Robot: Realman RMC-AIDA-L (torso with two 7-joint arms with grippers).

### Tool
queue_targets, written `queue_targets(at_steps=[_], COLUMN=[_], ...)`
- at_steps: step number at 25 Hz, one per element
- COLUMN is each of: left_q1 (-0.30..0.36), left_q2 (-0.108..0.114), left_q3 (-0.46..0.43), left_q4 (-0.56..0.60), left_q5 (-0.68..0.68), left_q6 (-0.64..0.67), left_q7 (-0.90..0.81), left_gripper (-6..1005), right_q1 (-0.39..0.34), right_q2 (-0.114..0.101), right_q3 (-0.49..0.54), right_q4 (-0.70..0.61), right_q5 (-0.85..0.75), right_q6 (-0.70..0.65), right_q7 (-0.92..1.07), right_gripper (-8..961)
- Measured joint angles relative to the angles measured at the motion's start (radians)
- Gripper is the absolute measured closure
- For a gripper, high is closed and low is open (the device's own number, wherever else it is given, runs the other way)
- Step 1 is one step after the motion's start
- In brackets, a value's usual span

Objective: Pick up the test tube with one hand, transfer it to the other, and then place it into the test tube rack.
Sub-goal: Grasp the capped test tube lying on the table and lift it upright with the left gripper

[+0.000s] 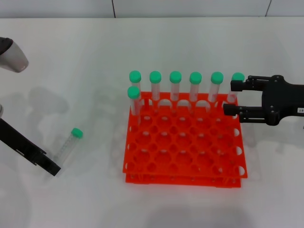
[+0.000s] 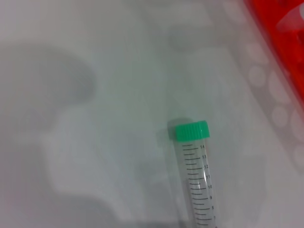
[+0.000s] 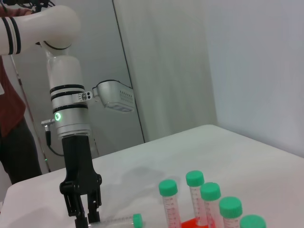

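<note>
The test tube point(image 1: 68, 146) lies flat on the white table left of the rack, clear with a green cap pointing away from me; the left wrist view shows the test tube point(image 2: 198, 185) close up. My left gripper point(image 1: 51, 167) is down at its bottom end, seen from the right wrist view as the left gripper point(image 3: 87, 216), open by a narrow gap beside the test tube point(image 3: 118, 221). The orange-red test tube rack point(image 1: 183, 142) holds several capped tubes along its far side. My right gripper point(image 1: 229, 98) stands open at the rack's far right corner, beside the end tube point(image 1: 236, 80).
The left arm's pale wrist housing point(image 1: 12, 54) hangs over the table's left side. Bare table lies in front of and to the right of the rack. A person point(image 3: 9, 123) stands behind the left arm, and the rack's edge point(image 2: 280, 38) shows in the left wrist view.
</note>
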Motion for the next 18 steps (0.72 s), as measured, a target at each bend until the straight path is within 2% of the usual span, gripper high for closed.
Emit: queue_targets(at_steps=[11,16,18], left_q1=[0.001,0.002,0.002], left_q2=[-0.001,-0.001,-0.001], left_q3=[0.001,0.001,0.002], left_q4=[0.0,0.0,0.0], left_q5=[0.008,0.013,0.014], left_q6=[-0.013,-0.013,-0.013], left_q7=[-0.011,-0.013,-0.014], left_gripper=[637,735,736], right_q1=[-0.003,-0.003,-0.003], right_q2=[0.0,0.0,0.0], right_q3=[0.0,0.0,0.0], right_q4=[0.0,0.0,0.0], right_q5=[0.003,0.003,0.003], right_q6=[0.0,-0.002,-0.003], right_q7=[-0.002,-0.002,-0.002], right_gripper=[252,253,253])
